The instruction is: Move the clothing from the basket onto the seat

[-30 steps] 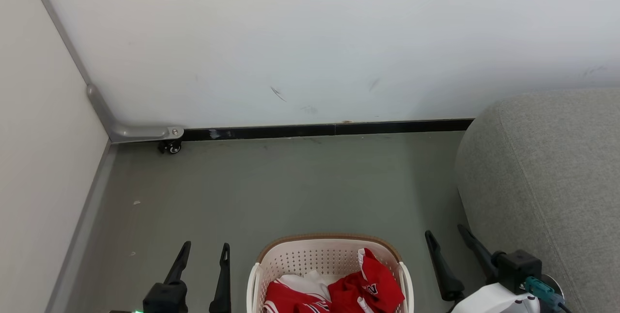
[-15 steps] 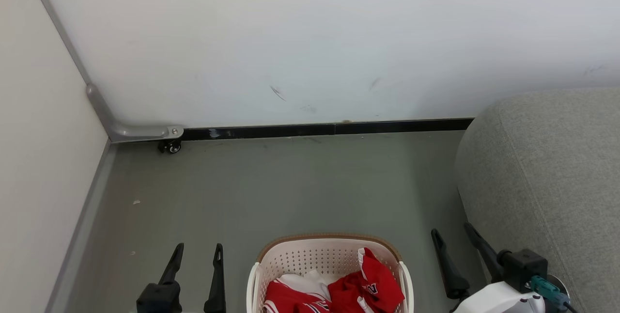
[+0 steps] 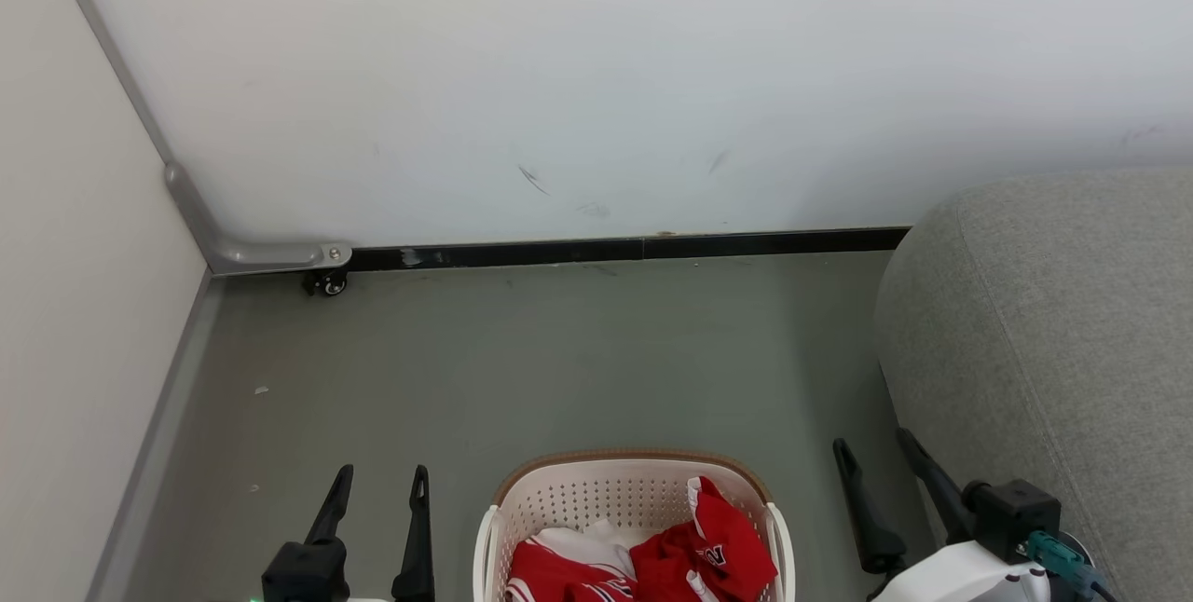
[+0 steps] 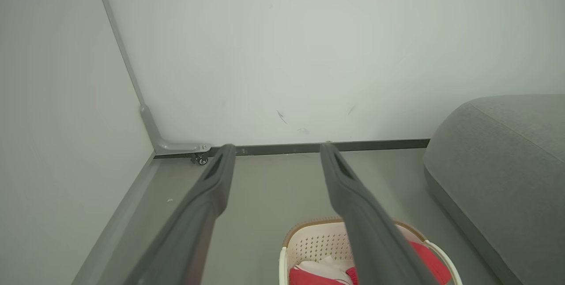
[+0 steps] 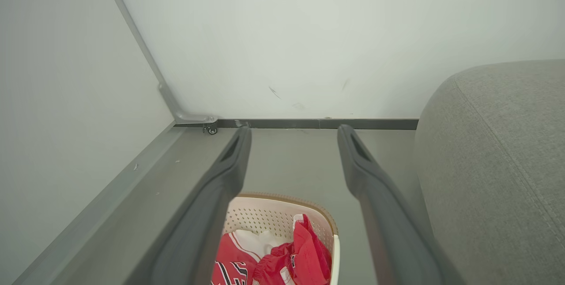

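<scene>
Red clothing (image 3: 652, 569) with white trim lies heaped in the cream basket (image 3: 606, 495), which sits on the grey floor (image 3: 559, 360) between the two claws. The left gripper (image 3: 384, 473) hangs just to the basket's left, its two dark fingers spread wide with nothing between them. The right gripper (image 3: 871, 442) hangs on the basket's other side, equally wide apart and empty-handed, with the light grey seat (image 3: 1053, 322) close by on its right. Neither claw touches the garments. Ahead of both sets of fingertips the floor runs up to a white wall (image 3: 606, 71) edged by a dark skirting strip (image 3: 634, 250).
</scene>
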Controlling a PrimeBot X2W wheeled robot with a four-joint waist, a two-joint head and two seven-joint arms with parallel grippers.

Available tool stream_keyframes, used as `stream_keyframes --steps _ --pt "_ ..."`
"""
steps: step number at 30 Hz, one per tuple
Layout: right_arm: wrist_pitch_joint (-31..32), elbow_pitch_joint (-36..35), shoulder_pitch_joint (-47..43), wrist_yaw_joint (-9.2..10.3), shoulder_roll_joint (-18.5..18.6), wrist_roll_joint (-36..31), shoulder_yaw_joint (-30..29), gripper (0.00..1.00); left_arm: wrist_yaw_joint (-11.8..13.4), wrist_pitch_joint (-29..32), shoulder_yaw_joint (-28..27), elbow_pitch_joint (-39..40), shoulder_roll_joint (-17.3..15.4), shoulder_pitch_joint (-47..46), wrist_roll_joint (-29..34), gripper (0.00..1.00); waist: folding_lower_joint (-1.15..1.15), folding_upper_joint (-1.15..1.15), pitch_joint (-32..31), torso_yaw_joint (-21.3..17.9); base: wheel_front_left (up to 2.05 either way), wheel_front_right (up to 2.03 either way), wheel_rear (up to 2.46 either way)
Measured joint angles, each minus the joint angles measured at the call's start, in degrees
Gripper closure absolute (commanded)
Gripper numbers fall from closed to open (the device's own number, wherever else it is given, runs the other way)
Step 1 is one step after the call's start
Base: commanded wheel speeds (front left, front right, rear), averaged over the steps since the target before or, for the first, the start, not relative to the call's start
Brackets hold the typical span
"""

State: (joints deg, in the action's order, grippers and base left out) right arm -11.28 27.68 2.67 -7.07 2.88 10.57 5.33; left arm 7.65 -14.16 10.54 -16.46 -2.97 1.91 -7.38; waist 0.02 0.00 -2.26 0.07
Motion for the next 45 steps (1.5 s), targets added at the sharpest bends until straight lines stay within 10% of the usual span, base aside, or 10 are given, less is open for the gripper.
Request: stream_keyframes --steps 45 --pt "-2.35 -6.30 3.57 0.00 -0.10 -1.04 -3.05 0.00 -1.60 0.00 2.20 -3.23 -0.05 -7.32 2.12 0.00 -0.01 0.00 8.46 -2.72 0.00 0.00 0.00"
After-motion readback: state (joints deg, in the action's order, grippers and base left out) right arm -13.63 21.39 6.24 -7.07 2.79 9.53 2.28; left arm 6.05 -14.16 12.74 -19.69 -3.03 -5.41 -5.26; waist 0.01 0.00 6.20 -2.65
